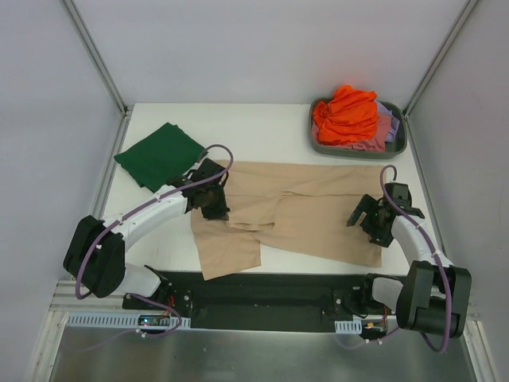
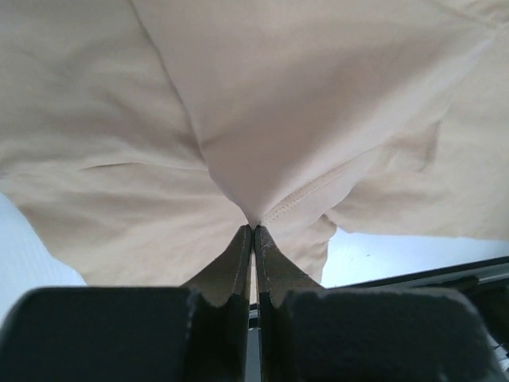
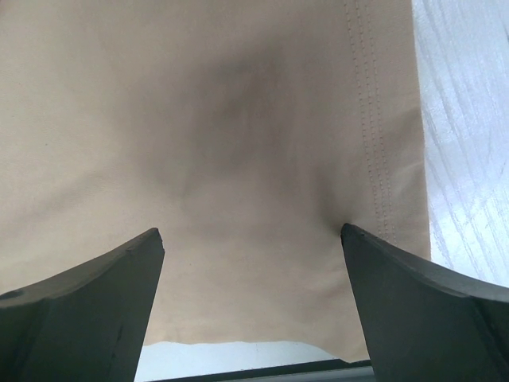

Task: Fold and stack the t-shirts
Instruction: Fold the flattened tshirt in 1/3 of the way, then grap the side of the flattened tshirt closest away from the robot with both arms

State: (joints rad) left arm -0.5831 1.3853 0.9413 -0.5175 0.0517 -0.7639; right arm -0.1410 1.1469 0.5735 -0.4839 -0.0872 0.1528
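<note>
A large beige t-shirt [image 1: 318, 208] lies spread across the white table, with one sleeve reaching the near edge. My left gripper [image 1: 213, 203] is shut on a pinch of the beige t-shirt's [image 2: 318, 95] fabric near its left side, and the cloth tents up from the gripper's [image 2: 254, 229] closed jaws. Over the shirt's right end my right gripper [image 1: 367, 216] stands open. In the right wrist view the gripper's [image 3: 250, 239] fingers straddle flat beige t-shirt [image 3: 238, 119] cloth beside a stitched hem, with nothing held. A dark green t-shirt [image 1: 159, 155] lies folded at the back left.
A grey tub [image 1: 354, 152] at the back right holds a bright orange t-shirt [image 1: 346, 115] heaped on pink [image 1: 372, 144] and lavender [image 1: 390, 123] ones. Bare white table [image 1: 262, 131] shows behind the beige shirt. The dark front rail [image 1: 270, 290] runs along the near edge.
</note>
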